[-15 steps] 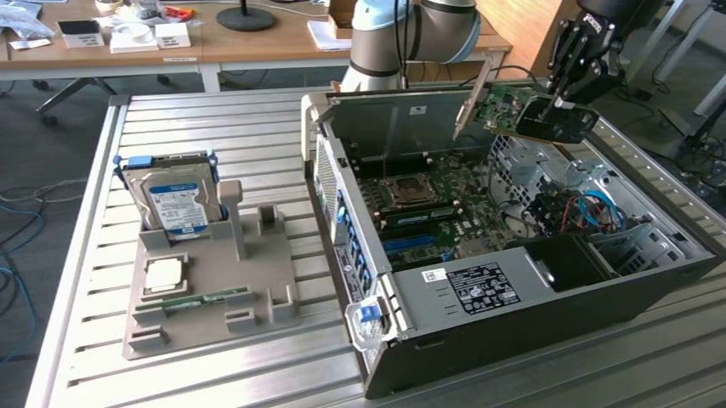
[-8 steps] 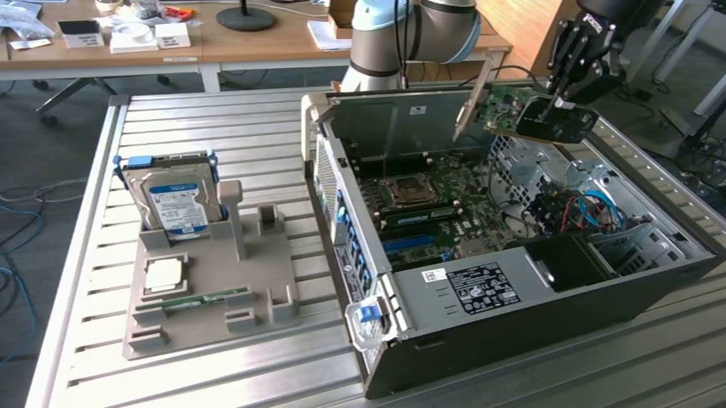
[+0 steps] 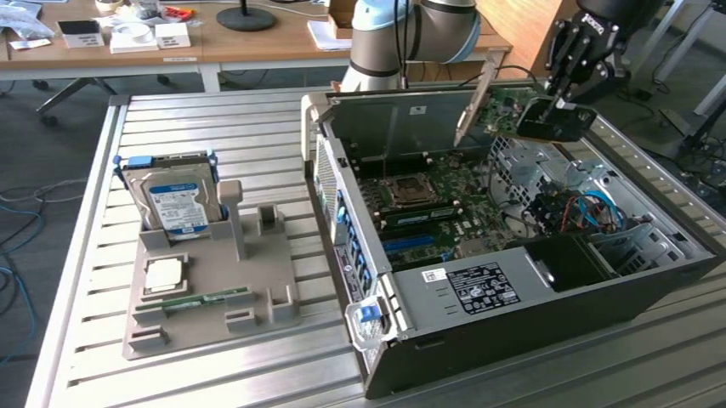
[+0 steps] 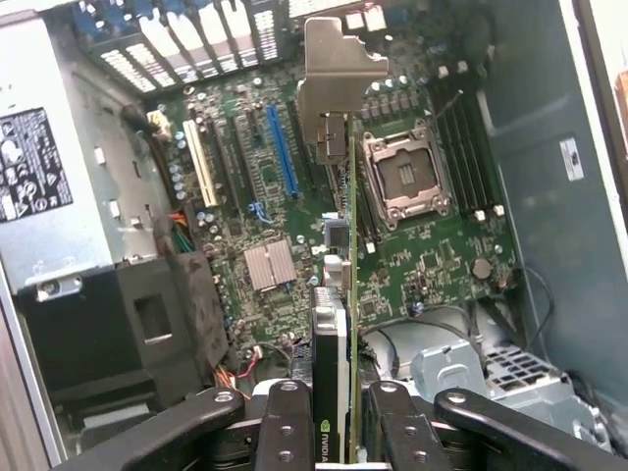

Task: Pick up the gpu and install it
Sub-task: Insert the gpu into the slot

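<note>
On the exterior view's left, a grey plastic holder (image 3: pixel 204 297) carries a boxy hard drive with a blue-white label (image 3: pixel 176 204). To its right lies an open black computer case (image 3: pixel 545 314) with a green motherboard (image 3: pixel 437 191). Over the case's far right side, the black gripper (image 3: pixel 553 100) pinches the gpu (image 3: pixel 505 110), a thin green card with a silver bracket, edge-on above the motherboard.

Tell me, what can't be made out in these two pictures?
- The gpu face: the wrist view meets it edge-on; in the exterior view the gripper covers part.
- Motherboard strip behind the card: hidden by the card, wrist view.
- Arm upper part: cut by the exterior view's top edge.
- Hard drive label text: too small, exterior view.
</note>
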You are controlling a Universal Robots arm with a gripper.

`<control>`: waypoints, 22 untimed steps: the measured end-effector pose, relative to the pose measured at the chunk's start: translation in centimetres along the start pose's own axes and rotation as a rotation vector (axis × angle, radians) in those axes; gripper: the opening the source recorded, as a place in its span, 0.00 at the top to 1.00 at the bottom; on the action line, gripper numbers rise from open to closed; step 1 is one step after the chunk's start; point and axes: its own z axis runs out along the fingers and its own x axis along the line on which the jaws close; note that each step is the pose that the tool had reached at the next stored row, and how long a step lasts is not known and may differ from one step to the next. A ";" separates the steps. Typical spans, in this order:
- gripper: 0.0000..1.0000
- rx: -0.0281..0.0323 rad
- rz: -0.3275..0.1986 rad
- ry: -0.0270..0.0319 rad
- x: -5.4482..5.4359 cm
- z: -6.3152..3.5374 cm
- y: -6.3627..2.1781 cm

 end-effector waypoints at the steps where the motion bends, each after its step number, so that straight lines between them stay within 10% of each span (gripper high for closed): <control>1: 0.73 -0.0003 -0.015 0.0006 0.0 0.01 0.00; 8: 0.73 -0.0028 -0.134 0.0063 0.0 0.06 0.00; 22: 0.73 0.0045 -0.150 0.0054 0.0 0.10 0.00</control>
